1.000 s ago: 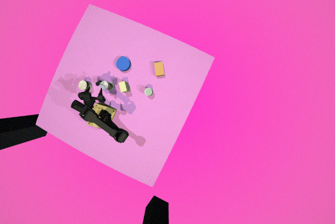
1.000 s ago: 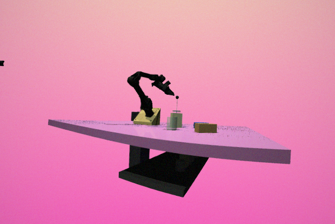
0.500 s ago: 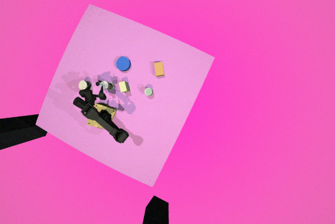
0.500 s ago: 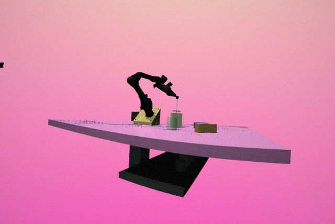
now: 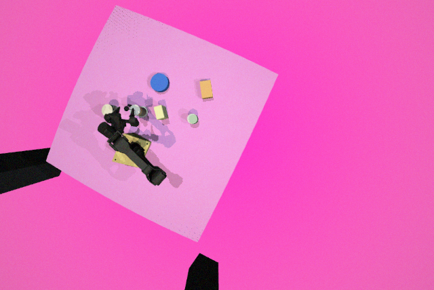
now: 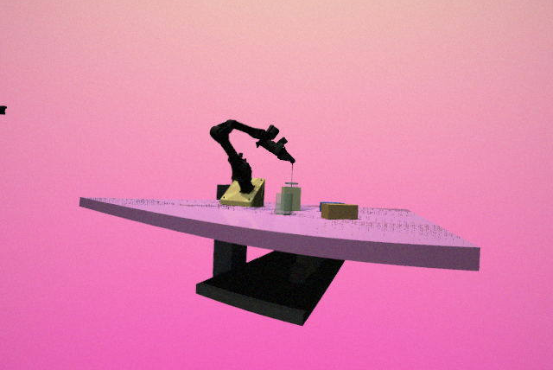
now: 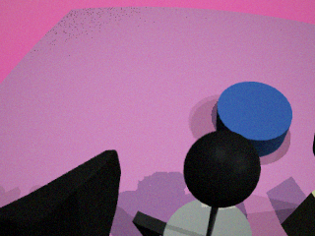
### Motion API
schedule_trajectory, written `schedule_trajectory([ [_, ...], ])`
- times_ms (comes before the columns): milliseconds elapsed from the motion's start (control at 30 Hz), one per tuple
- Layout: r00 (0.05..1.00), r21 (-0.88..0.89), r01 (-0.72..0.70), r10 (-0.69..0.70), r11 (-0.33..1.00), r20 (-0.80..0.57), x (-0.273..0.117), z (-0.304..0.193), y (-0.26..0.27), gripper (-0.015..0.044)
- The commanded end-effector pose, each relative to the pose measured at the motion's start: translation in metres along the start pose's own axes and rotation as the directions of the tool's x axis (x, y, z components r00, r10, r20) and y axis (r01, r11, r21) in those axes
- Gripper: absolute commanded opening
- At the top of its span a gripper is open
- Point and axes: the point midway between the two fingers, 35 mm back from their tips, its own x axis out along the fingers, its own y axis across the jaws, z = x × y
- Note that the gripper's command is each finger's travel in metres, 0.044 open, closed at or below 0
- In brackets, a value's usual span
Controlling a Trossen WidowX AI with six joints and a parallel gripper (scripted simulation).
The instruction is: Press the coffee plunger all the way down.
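The coffee press shows a pale round lid (image 5: 135,109) (image 6: 291,183) (image 7: 187,226), with a thin plunger rod (image 6: 292,173) (image 7: 212,221) standing well up from it. The black plunger knob (image 5: 126,108) (image 7: 221,168) tops the rod, high above the lid. The press looks upright; its body is mostly hidden behind a block in the exterior view. My gripper (image 5: 125,108) (image 6: 291,160) (image 7: 221,151) is open, with its fingertips on either side of the knob at about knob height. The knob lies between the fingers in the top view, and no finger visibly touches it in the wrist view.
A cream cylinder (image 5: 106,109) stands close by on the gripper's far side. A pale yellow block (image 5: 160,112) (image 6: 295,198) stands beside the press. A green cylinder (image 5: 192,118) (image 6: 283,205), an orange block (image 5: 205,89) (image 6: 339,212) and a blue disc (image 5: 159,82) (image 7: 253,110) stand farther off.
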Motion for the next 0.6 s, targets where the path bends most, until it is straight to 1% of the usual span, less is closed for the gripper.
schedule_trajectory([
  [0,1.000,-0.005,-0.004,0.004,1.000,-0.002,0.0015,-0.0008,0.0007,0.0309],
  [233,1.000,-0.005,-0.004,0.004,1.000,-0.002,0.0015,-0.0008,0.0007,0.0125],
  [567,1.000,-0.005,-0.004,0.004,1.000,-0.002,0.0015,-0.0008,0.0007,0.0119],
])
